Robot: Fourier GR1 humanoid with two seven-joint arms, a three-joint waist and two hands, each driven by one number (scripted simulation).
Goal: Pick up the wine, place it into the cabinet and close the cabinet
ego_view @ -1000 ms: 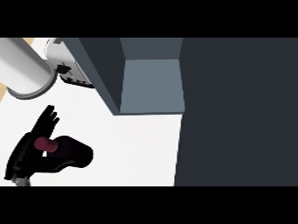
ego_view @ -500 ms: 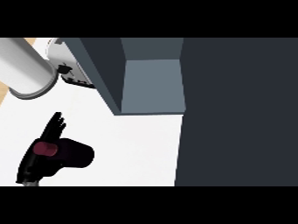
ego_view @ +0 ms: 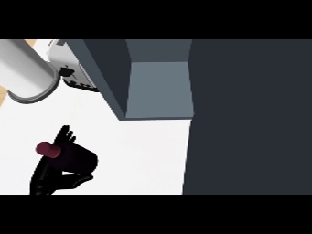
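The wine bottle [ego_view: 76, 158] is dark with a maroon cap [ego_view: 47, 149] and shows at the lower left, above the white counter [ego_view: 145, 155]. My left hand [ego_view: 49, 177] is round it but not yet shut: the fingers [ego_view: 65, 135] reach behind the neck and the thumb sits under the body. The cabinet [ego_view: 157, 87] stands open at the top centre and shows a grey-blue inside. It lies up and to the right of the bottle, with a stretch of counter between them. My right hand is nowhere in the head view.
A large dark panel [ego_view: 256, 116] fills the right side of the view. A pale grey cylinder [ego_view: 18, 71] slants in at the upper left, next to a white appliance [ego_view: 74, 73] beside the cabinet's left wall.
The fingers, spread beside the cap a second ago, are still open. Bottle and hand have turned a little but look about as large as before.
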